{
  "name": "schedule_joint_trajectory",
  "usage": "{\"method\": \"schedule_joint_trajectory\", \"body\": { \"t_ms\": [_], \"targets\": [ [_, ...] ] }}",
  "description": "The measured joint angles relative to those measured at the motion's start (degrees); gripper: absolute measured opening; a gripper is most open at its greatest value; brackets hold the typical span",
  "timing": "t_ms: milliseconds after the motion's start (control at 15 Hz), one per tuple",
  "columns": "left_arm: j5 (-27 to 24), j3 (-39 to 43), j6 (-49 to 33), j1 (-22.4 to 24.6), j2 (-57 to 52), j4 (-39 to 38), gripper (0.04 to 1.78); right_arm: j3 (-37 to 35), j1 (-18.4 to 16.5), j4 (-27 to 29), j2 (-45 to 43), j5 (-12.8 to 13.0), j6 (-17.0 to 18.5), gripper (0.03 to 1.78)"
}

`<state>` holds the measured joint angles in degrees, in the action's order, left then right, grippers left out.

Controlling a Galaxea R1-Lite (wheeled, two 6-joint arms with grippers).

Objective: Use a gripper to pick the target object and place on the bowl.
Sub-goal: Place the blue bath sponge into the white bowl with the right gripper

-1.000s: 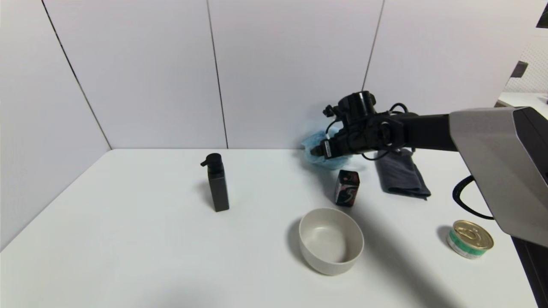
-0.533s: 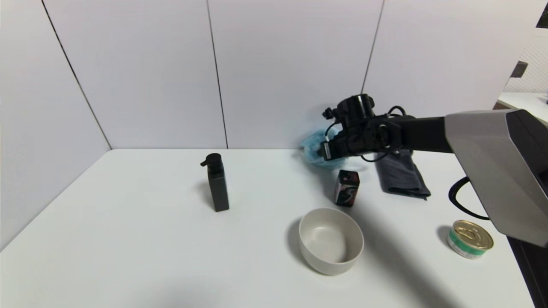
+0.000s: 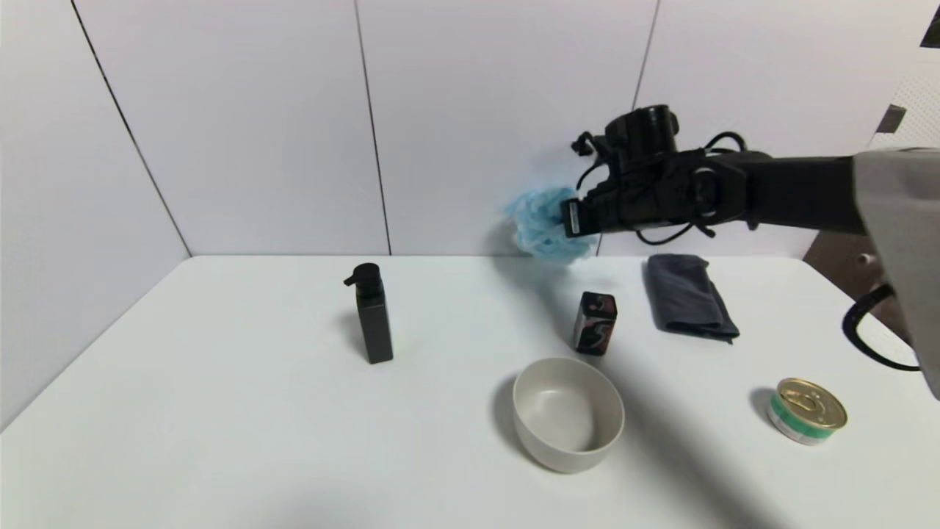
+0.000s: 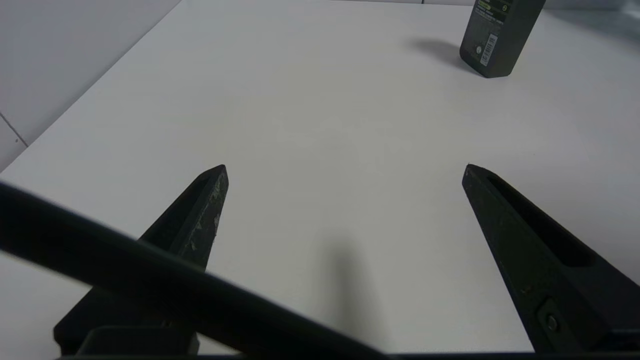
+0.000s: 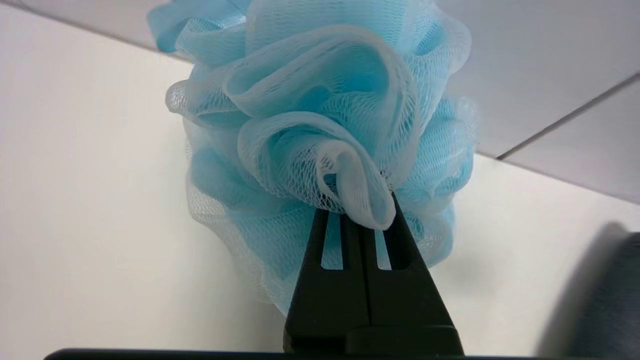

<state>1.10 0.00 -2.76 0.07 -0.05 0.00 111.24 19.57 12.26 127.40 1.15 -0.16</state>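
Observation:
The light blue mesh bath pouf (image 3: 542, 229) hangs in the air near the back wall, held by my right gripper (image 3: 567, 222). In the right wrist view the two black fingers are pressed together into the pouf (image 5: 320, 125), the gripper (image 5: 356, 212) shut on its mesh. The beige bowl (image 3: 568, 413) sits empty on the table, nearer to me and well below the pouf. My left gripper (image 4: 345, 172) is open and empty over bare table, out of the head view.
A black pump bottle (image 3: 373, 314) stands at centre left, also in the left wrist view (image 4: 500, 35). A small dark patterned box (image 3: 595, 322) stands just behind the bowl. A dark grey folded towel (image 3: 687, 295) lies at back right. A gold-lidded tin can (image 3: 806, 410) sits at right.
My right gripper has risen off the table and shifted slightly right, lifting the pouf with it. Before, the pouf rested on the table at the wall.

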Motion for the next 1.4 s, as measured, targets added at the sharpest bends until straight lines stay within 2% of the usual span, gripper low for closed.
{"method": "schedule_joint_trajectory", "body": {
  "t_ms": [400,600,733,933,1133,1267,1400],
  "targets": [
    [0.0,0.0,0.0,0.0,0.0,0.0,1.69,-3.2,0.6,7.5,-16.2,-3.0,2.2,0.05],
    [0.0,0.0,0.0,0.0,0.0,0.0,1.69,-9.0,0.6,9.8,-26.1,-6.3,2.3,0.05],
    [0.0,0.0,0.0,0.0,0.0,0.0,1.69,-16.0,1.1,10.2,-33.4,-8.5,2.2,0.05],
    [0.0,0.0,0.0,0.0,0.0,0.0,1.69,-29.6,3.7,10.4,-43.9,-10.3,2.0,0.05],
    [0.0,0.0,0.0,0.0,0.0,0.0,1.69,-42.0,7.9,10.0,-52.0,-10.7,2.0,0.05],
    [0.0,0.0,0.0,0.0,0.0,0.0,1.69,-47.2,9.6,9.1,-54.8,-10.8,2.0,0.05],
    [0.0,0.0,0.0,0.0,0.0,0.0,1.69,-51.3,11.4,5.2,-56.1,-10.8,2.2,0.05]
  ]
}}
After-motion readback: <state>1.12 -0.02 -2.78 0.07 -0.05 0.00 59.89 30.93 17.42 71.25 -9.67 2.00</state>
